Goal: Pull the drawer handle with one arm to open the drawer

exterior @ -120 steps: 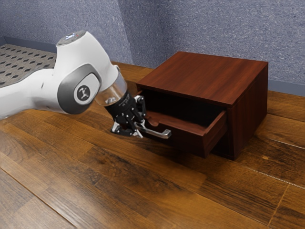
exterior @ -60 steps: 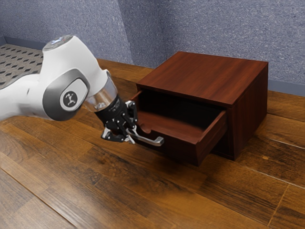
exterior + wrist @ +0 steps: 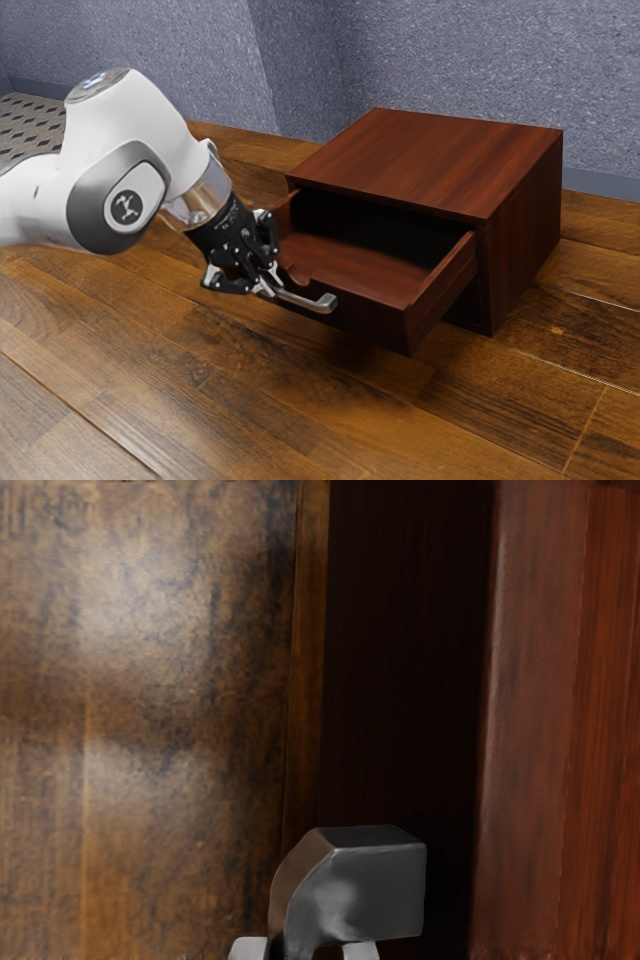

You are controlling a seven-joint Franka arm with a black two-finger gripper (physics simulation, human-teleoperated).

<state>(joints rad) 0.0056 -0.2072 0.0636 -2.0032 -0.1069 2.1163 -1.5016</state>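
We are counting one dark reddish-brown wooden box cabinet (image 3: 430, 160), one matching wooden drawer (image 3: 345, 268), one silver metal bar handle (image 3: 305, 299) and one black two-finger gripper (image 3: 268, 287) on one white robot arm (image 3: 110, 190). All of this is sitting on a brown wooden plank floor (image 3: 250, 400) before a grey-blue textured wall (image 3: 450, 50). In the exterior view the drawer is standing partly open. Its front is projecting out of the cabinet toward the exterior view's lower left, and its inner floor and one side wall are lying exposed. The handle is sitting on the drawer's front face, running along it, with its far end pointing toward the exterior view's right. The gripper is reaching in from the exterior view's left and is meeting the handle at the end nearer the arm. The drawer front is lying directly beyond the fingertips. We are recording the gripper as narrowly spread and clamping the handle, with a finger pressing on either side of the bar and nothing else touching it. In the wrist view the handle (image 3: 345, 885) is showing as a grey metal block just beneath the hand. Dark wood is lying behind the block, redder wood is lying beside that, and we cannot tell which panel is which there.
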